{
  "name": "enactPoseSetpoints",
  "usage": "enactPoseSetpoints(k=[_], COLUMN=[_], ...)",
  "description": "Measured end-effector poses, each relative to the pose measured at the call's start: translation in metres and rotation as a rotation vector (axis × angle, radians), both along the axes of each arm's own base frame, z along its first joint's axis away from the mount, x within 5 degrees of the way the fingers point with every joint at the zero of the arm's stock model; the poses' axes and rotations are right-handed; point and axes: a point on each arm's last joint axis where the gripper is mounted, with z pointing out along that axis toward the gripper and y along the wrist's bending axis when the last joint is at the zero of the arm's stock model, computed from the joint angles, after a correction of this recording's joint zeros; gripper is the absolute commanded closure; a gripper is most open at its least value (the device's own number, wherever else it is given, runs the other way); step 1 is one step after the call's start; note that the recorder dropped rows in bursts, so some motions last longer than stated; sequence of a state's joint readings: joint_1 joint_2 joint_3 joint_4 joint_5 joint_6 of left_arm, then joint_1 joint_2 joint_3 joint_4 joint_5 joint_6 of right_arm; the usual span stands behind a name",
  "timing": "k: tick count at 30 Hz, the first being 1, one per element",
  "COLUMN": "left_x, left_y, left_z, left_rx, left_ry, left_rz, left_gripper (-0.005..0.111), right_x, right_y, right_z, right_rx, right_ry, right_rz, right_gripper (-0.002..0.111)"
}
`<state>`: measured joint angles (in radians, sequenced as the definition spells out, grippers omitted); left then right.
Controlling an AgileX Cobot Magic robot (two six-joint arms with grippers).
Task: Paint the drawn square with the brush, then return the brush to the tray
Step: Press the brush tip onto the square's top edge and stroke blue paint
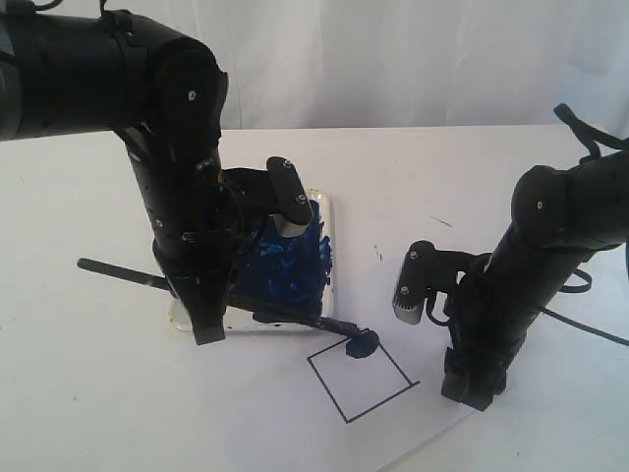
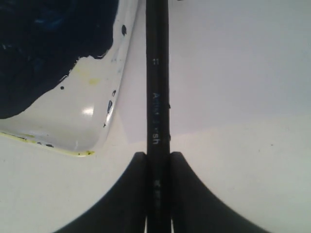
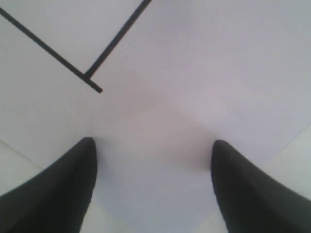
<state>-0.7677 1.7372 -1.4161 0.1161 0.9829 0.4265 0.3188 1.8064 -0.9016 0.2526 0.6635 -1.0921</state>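
Observation:
My left gripper is shut on the brush, a long thin black stick lying nearly level. Its blue-coated tip touches the upper corner of the drawn square, where a small dark blue blot sits. The rest of the square is white. In the left wrist view the brush runs straight out from between the jaws of my left gripper, beside the tray. The cream-white tray, smeared with blue, lies behind the square. My right gripper is open, pressed on the paper beside the square's corner.
The white paper sheet carrying the square lies on a white table. The right arm stands at the sheet's right side. A white curtain hangs behind the table.

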Motion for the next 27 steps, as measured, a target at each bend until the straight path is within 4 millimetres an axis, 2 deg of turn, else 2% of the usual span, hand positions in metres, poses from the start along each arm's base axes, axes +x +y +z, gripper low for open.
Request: enactPoseSetpoints(k=[9,27], left_x=[0.0001,-0.0066], left_y=[-0.0035,0.0034], left_z=[-0.0017,-0.0077], left_rx=[-0.040,0.034], left_ry=[0.003,0.067], left_rz=[0.025,-0.013], left_gripper=[0.107,0.107], right_x=[0.0000,0.0000], right_y=[0.0000,0.0000], right_z=[0.0000,0.0000], right_rx=[0.000,0.000], right_ry=[0.000,0.000], right_rz=[0.000,0.000], right_gripper=[0.045,0.045])
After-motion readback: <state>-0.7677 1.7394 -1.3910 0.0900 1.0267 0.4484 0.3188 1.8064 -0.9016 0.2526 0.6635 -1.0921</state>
